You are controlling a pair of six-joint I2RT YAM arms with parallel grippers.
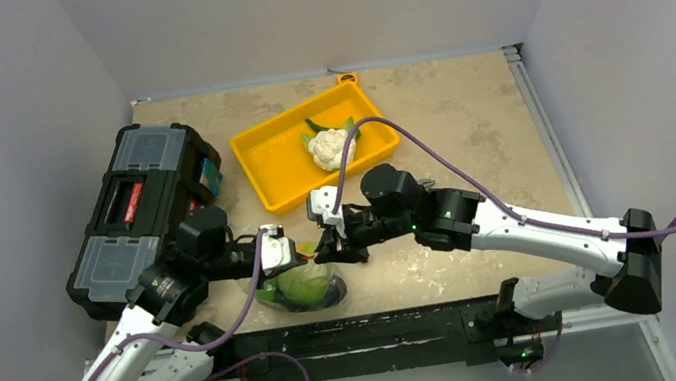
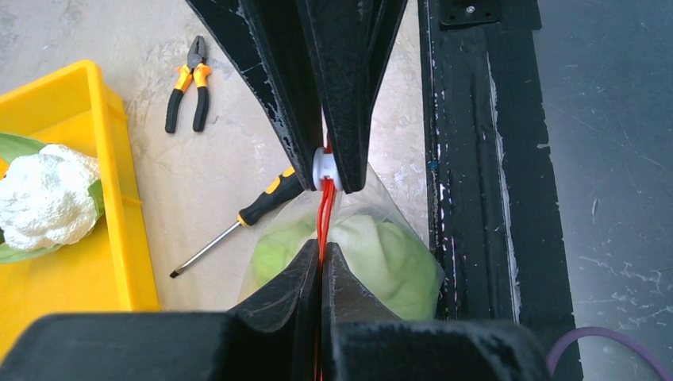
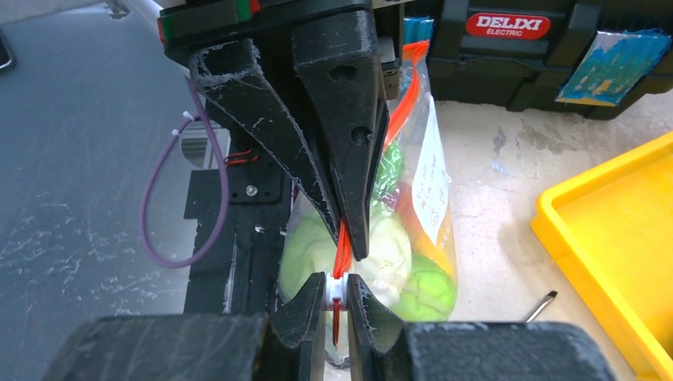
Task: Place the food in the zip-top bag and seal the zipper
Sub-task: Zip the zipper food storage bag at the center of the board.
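Left gripper (image 2: 321, 266): pinched tight on zipper (image 2: 322, 214)
Right gripper (image 3: 336, 292): narrow, clamped on zipper's white slider (image 2: 324, 168), just beside the left
Bag (image 1: 308, 284): table's (image 1: 467, 131) 6 o'clock, hanging under both grippers, cabbage (image 2: 389, 254) inside
Cauliflower (image 1: 330, 147): in tray (image 1: 281, 174), 12 o'clock of bag

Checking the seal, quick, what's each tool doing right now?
Left tool: closed on the red-orange zipper.
Right tool: closed on the white zipper slider.
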